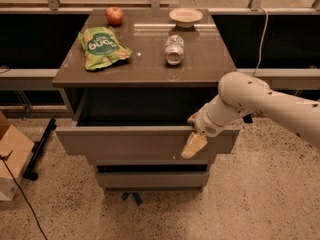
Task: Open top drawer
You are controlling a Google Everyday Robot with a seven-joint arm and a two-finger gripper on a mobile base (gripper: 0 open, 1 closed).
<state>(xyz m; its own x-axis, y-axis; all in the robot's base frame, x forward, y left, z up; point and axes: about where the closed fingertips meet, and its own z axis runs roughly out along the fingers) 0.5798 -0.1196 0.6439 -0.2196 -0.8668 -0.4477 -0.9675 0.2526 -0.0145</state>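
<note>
The top drawer of the grey cabinet stands pulled out, its flat front panel well forward of the cabinet top, with the dark box interior showing behind it. My gripper is at the right end of that front panel. It hangs over the panel's top edge, with its tan tip pointing down across the panel's face. The white arm reaches in from the right. Two narrower drawer fronts sit below, shut or nearly so.
On the cabinet top lie a green snack bag, a red apple, a tipped can and a small bowl. A cardboard box and a black cable are on the floor at left.
</note>
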